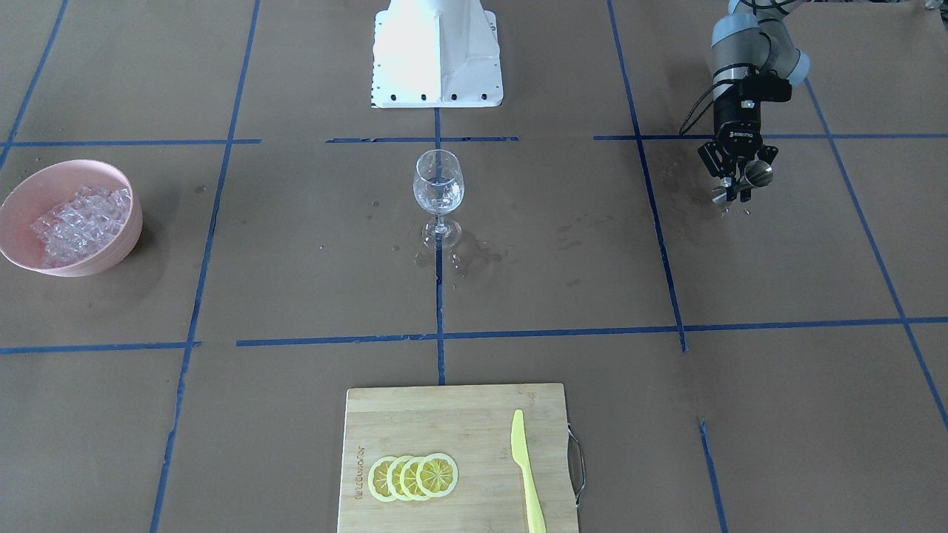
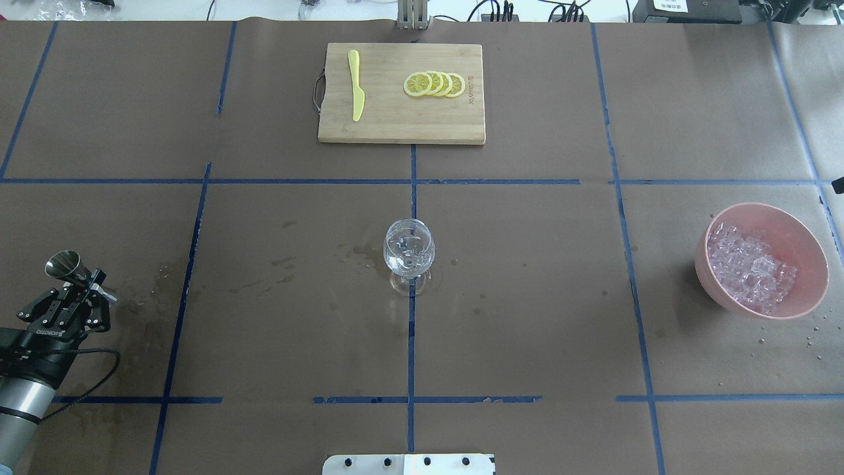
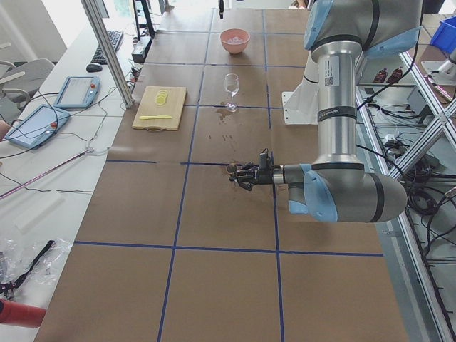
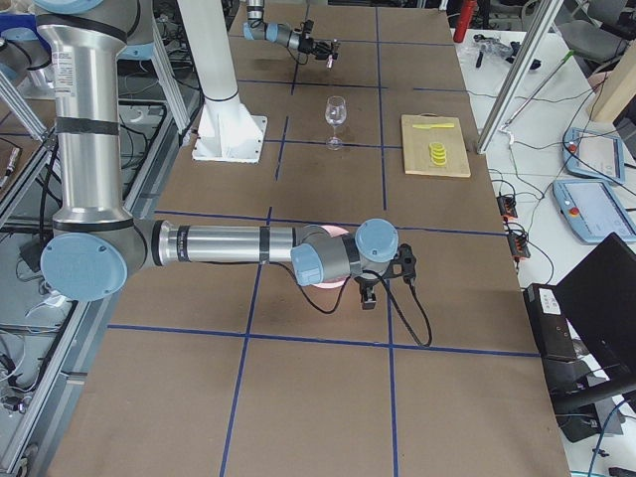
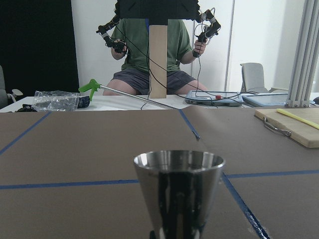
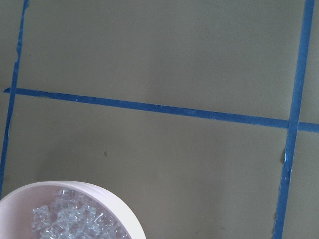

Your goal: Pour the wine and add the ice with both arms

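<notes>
My left gripper [image 2: 79, 285] is shut on a steel jigger [image 2: 62, 264] and holds it upright just above the table at the left end, over a wet patch. The jigger also fills the left wrist view [image 5: 178, 194] and shows in the front view [image 1: 757, 175] at the gripper [image 1: 737, 192]. A clear wine glass [image 2: 409, 254] stands upright at the table's middle [image 1: 438, 194]. The ice [image 2: 748, 267] is heaped in a pink bowl [image 2: 811, 244] at the right end. My right gripper [image 4: 368, 293] hangs above that bowl; it is open. The right wrist view shows the bowl's rim [image 6: 99, 188] and the ice [image 6: 70, 219].
A wooden cutting board [image 2: 395, 125] at the far side carries lemon slices [image 2: 435, 84] and a yellow knife [image 2: 356, 92]. Wet stains [image 2: 359, 251] lie around the glass. The white robot base [image 2: 409, 464] sits at the near edge. An operator sits beyond the table's far side.
</notes>
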`<action>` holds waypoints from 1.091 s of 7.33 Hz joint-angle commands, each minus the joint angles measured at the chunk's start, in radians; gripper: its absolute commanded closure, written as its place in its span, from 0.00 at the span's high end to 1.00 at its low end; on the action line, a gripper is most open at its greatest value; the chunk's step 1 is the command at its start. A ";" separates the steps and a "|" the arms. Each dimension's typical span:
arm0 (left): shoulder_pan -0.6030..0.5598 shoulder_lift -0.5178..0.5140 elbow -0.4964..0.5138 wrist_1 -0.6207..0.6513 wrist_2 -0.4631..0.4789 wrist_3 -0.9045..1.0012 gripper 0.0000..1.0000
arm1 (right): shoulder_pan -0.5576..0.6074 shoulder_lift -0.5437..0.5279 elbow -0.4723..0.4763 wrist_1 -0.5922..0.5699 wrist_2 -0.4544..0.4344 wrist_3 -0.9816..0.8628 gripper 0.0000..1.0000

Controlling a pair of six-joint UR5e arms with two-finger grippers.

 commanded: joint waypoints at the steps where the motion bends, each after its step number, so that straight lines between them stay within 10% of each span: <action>1: 0.012 -0.013 0.012 -0.002 0.017 -0.020 0.00 | 0.001 -0.004 0.007 0.000 0.002 0.000 1.00; 8: 0.024 -0.013 0.018 0.002 0.013 -0.020 0.29 | 0.001 -0.011 0.024 0.000 0.012 0.006 1.00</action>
